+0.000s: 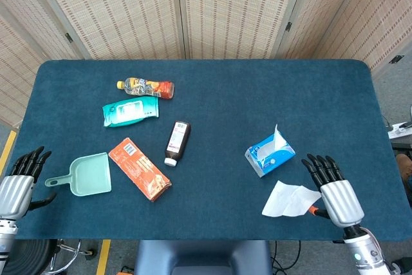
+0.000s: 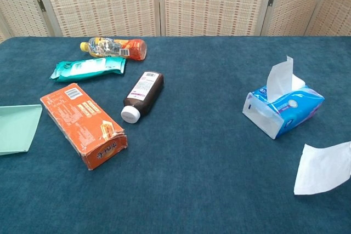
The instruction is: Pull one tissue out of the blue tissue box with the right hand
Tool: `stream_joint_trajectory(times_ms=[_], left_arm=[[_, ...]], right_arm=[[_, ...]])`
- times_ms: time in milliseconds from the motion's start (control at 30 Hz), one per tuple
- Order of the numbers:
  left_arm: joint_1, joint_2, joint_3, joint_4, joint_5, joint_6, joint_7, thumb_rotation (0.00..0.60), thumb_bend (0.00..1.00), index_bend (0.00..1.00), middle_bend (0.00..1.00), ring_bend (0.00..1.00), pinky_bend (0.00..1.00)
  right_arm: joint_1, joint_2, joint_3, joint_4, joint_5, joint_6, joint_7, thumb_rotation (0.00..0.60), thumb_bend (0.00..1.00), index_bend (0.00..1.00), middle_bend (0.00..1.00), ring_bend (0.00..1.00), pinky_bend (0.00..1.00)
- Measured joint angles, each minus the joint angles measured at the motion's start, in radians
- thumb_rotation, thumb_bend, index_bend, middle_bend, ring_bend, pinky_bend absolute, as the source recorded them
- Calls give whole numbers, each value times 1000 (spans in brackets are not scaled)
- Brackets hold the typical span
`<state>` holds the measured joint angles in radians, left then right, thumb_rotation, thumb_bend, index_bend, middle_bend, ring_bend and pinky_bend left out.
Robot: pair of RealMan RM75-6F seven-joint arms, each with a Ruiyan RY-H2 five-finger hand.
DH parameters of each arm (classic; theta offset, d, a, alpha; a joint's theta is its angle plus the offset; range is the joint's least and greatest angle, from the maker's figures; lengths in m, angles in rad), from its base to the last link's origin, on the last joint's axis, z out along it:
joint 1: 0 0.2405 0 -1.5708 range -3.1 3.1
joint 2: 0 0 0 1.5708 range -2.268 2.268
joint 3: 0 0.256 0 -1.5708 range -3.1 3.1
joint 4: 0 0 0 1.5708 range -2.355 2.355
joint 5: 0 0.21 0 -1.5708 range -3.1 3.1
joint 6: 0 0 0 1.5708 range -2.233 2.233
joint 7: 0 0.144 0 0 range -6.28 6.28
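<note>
The blue tissue box (image 1: pixel 271 155) lies right of the table's middle, with a white tissue standing up out of its slot (image 2: pixel 280 79). One loose white tissue (image 1: pixel 289 200) lies on the cloth just in front of the box with its right side raised, also seen in the chest view as the loose tissue (image 2: pixel 323 168). My right hand (image 1: pixel 336 189) is at the tissue's right edge, fingers straight and apart, holding nothing. My left hand (image 1: pixel 17 183) hangs open off the table's left edge. Neither hand shows in the chest view.
On the left half lie an orange drink bottle (image 1: pixel 146 87), a teal wipes pack (image 1: pixel 131 111), a brown bottle (image 1: pixel 177 142), an orange carton (image 1: pixel 139 169) and a green dustpan (image 1: pixel 87 175). A folding screen stands behind the table.
</note>
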<state>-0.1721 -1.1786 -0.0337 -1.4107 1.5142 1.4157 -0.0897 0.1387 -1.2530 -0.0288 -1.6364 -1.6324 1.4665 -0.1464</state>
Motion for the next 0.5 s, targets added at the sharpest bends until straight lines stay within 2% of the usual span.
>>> stream_joint_trajectory(times_ms=[67, 200, 233, 267, 300, 367, 433, 500], left_arm=[[-2, -3, 1, 0, 3, -2, 5, 600, 261, 0, 0, 0, 116], [-4, -4, 2, 0, 5, -3, 6, 600, 260, 0, 0, 0, 116], [-4, -3, 2, -1, 5, -3, 6, 600, 260, 0, 0, 0, 116], [-4, -3, 2, -1, 6, -2, 5, 600, 260, 0, 0, 0, 116], [-3, -2, 2, -1, 6, -1, 4, 600, 260, 0, 0, 0, 116], [-3, -2, 2, -2, 6, 0, 3, 600, 260, 0, 0, 0, 116], [-3, -2, 2, -2, 6, 1, 2, 600, 261, 0, 0, 0, 116], [-3, -2, 2, -1, 6, 1, 1, 600, 261, 0, 0, 0, 116]], right_arm=[[-6, -4, 9, -4, 24, 2, -25, 600, 132, 0, 0, 0, 0], [-21, -20, 22, -20, 43, 14, -89, 600, 507, 0, 0, 0, 0], [-22, -21, 21, -24, 42, 14, -92, 600, 571, 0, 0, 0, 0], [-22, -20, 20, -25, 41, 11, -90, 600, 587, 0, 0, 0, 0], [-21, -17, 16, -29, 40, 3, -81, 600, 588, 0, 0, 0, 0], [-17, -9, 12, -36, 40, -15, -61, 600, 481, 0, 0, 0, 0], [-13, 0, 8, -41, 38, -30, -43, 600, 294, 0, 0, 0, 0], [-11, 4, 7, -43, 34, -31, -36, 600, 149, 0, 0, 0, 0]])
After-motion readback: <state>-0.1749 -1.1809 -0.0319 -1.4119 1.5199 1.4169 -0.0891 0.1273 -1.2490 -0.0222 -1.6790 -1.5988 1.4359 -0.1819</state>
